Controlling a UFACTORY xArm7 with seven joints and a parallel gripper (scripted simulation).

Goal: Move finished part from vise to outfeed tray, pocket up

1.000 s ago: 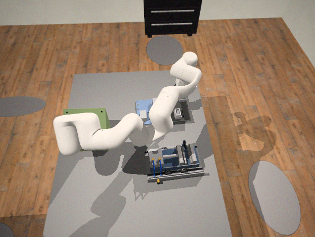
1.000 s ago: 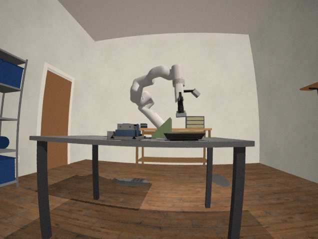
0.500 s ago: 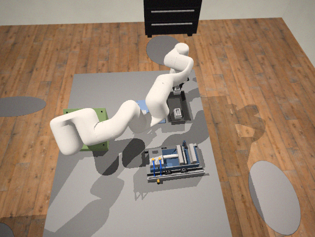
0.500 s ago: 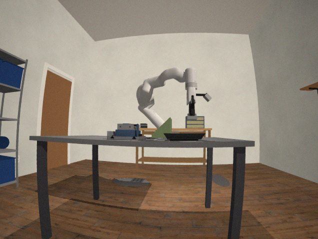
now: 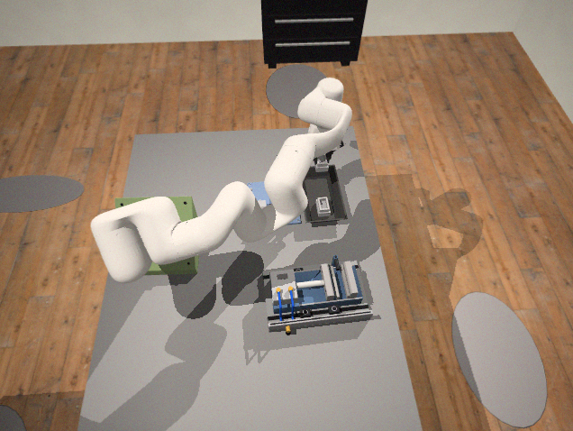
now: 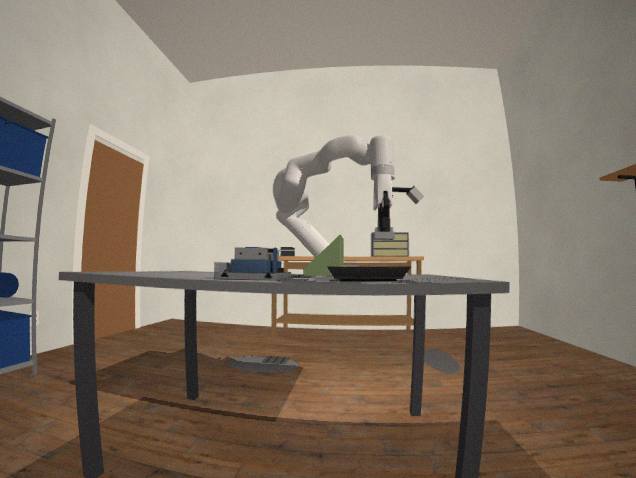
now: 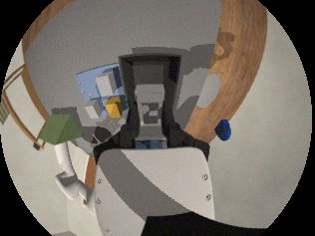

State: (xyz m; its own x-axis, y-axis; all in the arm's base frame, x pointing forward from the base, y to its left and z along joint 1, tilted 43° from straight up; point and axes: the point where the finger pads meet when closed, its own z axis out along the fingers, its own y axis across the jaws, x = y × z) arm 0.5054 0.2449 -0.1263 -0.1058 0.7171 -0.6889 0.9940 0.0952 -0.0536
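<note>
My gripper (image 5: 321, 162) hangs over the far end of the dark outfeed tray (image 5: 325, 194), well above its floor in the side view (image 6: 383, 226). It is shut on the finished part (image 6: 383, 234), a small light grey block. The wrist view shows the part (image 7: 152, 113) between the fingers, with the tray (image 7: 152, 82) below. I cannot tell which way its pocket faces. The vise (image 5: 319, 289) stands nearer the front of the table, and I see no part between its jaws. It also shows in the side view (image 6: 254, 263).
Another grey part (image 5: 322, 206) lies on the tray floor at its near end. A blue fixture plate (image 5: 259, 192) sits left of the tray, partly hidden by the arm. A green wedge block (image 5: 157, 231) stands at the table's left. A black cabinet (image 5: 313, 30) is behind the table.
</note>
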